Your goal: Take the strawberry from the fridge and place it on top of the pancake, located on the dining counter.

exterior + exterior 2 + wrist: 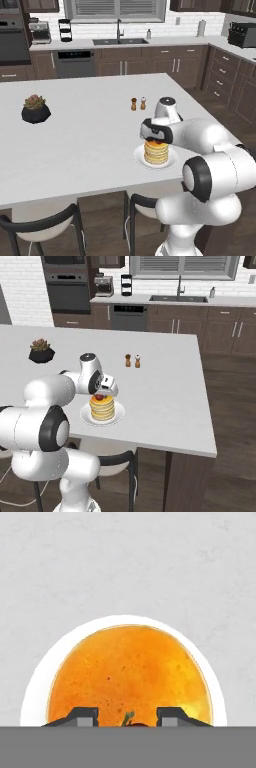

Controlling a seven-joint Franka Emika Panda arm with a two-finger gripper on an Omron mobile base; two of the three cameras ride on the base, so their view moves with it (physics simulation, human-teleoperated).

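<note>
White bench under the pancake [102,408]: the gripper [127,716], narrowly closed on the strawberry [99,397] just above it, could let the fruit roll off.

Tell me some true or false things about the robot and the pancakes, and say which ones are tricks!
1. The pancake stack sits on a white plate on the dining counter. True.
2. The gripper hangs right over the pancakes. True.
3. The strawberry is lying by the sink. False: it is at the top of the pancake stack, between the gripper's fingers, which are shut on it.
4. The small shakers stand on the plate. False: they stand apart from it, farther back on the counter.
5. A potted plant sits on the same counter. True.
</note>
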